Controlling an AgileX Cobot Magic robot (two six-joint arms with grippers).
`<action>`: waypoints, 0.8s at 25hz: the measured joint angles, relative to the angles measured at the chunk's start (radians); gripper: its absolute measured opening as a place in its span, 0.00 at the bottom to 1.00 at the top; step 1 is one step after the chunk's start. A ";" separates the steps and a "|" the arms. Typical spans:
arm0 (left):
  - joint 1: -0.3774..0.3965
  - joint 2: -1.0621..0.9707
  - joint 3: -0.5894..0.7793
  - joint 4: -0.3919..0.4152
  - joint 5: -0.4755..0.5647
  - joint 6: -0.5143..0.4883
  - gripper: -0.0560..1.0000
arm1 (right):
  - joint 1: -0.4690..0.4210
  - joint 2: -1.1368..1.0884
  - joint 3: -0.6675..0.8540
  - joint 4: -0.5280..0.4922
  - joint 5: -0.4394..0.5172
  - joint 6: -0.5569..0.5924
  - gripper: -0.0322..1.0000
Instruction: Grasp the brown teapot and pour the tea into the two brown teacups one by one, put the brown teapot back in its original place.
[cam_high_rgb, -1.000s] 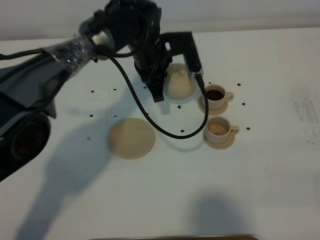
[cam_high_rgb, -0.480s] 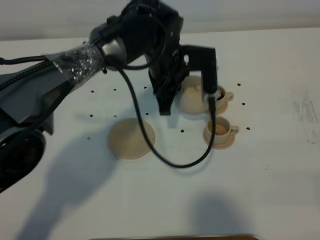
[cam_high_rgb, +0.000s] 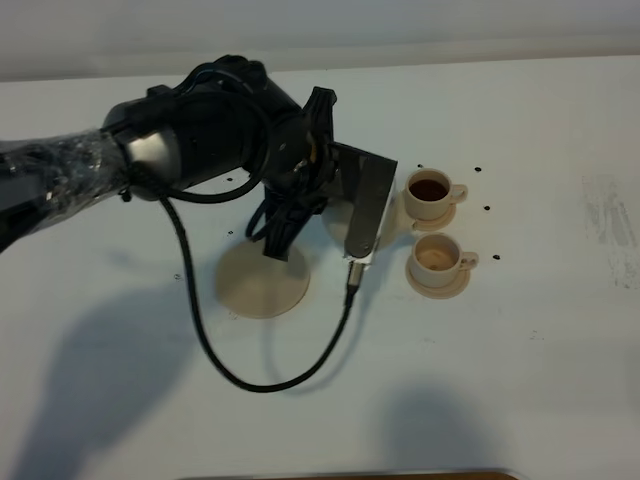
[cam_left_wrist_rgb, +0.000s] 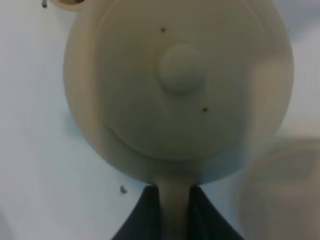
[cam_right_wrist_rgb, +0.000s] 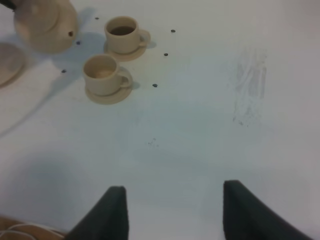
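The brown teapot fills the left wrist view from above, upright, with its lid knob in the middle. My left gripper is shut on its loop handle. The right wrist view places the teapot between the large flat saucer and the two brown teacups. In the exterior view my left arm hides most of the teapot, just right of the large saucer. The far teacup holds dark tea, and the near teacup has a paler bottom. My right gripper stands open over bare table.
A black cable loops from the left arm over the table in front of the large saucer. Each cup stands on its own small saucer. Small dark dots mark the white tabletop around the cups. A scuffed patch lies to the right.
My left arm has swung the teapot away from the teacups, leftward and nearer, toward the large saucer. The teapot is now upright. The cups have not moved.
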 joint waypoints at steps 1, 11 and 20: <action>0.000 -0.007 0.008 0.015 -0.007 0.011 0.13 | 0.000 0.000 0.000 0.000 0.000 0.000 0.46; -0.021 -0.004 0.014 0.139 -0.091 0.046 0.13 | 0.000 0.000 0.000 0.000 0.000 0.000 0.46; -0.051 0.020 0.014 0.216 -0.109 0.046 0.13 | 0.000 0.000 0.000 0.000 0.000 0.000 0.46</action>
